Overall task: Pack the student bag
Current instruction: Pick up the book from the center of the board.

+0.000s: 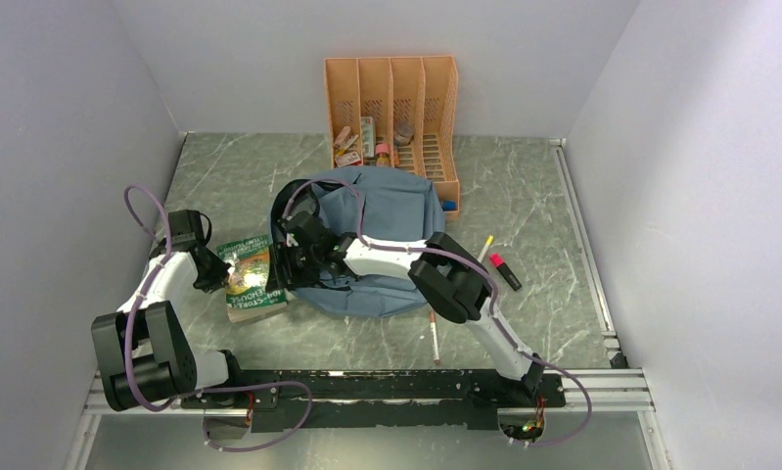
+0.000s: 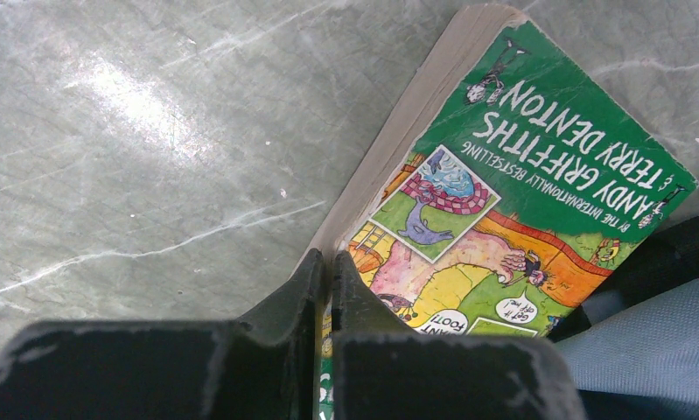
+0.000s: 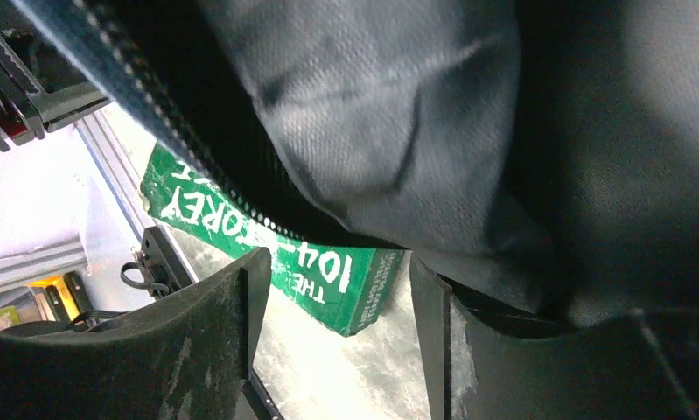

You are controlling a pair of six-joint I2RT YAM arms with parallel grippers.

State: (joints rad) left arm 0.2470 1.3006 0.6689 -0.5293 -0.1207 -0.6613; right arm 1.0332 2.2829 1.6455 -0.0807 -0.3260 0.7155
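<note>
The student bag (image 1: 391, 220), dusty-blue with black trim, lies flat at the table's middle. A green paperback book (image 1: 252, 281) lies at its left edge. My left gripper (image 1: 217, 271) is shut on the book's left edge; in the left wrist view its jaws (image 2: 326, 262) pinch the book's (image 2: 538, 149) cover. My right gripper (image 1: 281, 262) is at the bag's left rim, open. In the right wrist view its fingers (image 3: 337, 262) stand wide apart. The bag's zip edge and fabric (image 3: 363, 114) drape over the right finger, and the book's spine (image 3: 276, 241) shows between them.
An orange slotted file organizer (image 1: 391, 98) with small items stands behind the bag. A pink-capped marker (image 1: 505, 270), a yellow pencil (image 1: 485, 247) and a thin pen (image 1: 434, 338) lie right of the bag. Grey walls close in both sides.
</note>
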